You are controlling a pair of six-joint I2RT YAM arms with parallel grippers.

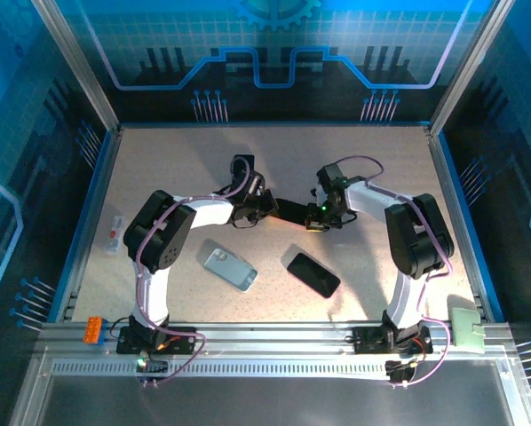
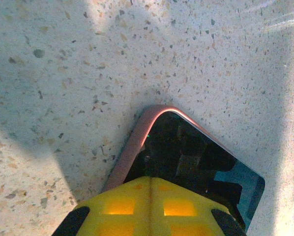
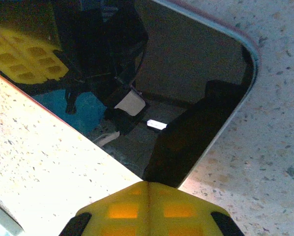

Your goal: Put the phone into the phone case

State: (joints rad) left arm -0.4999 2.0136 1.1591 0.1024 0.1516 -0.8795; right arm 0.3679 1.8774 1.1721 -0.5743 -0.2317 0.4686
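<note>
Apparently the job is near its end: the phone (image 1: pixel 292 211) lies flat, screen up, mid-worktop (image 1: pixel 177 169), and a pinkish rim (image 2: pixel 130 152) hugs its edge, which I take to be the case. Whether every corner is seated cannot be told. The left gripper (image 1: pixel 268 207) and right gripper (image 1: pixel 317 217) are both pinched closed, holding nothing, tips down at opposite ends of the phone as if pressing it home. What seems left is a final press, then lifting away. Nearer the arms lie a grey-blue cover (image 1: pixel 230 268) and a black slab (image 1: pixel 313 274), well apart from it
</note>
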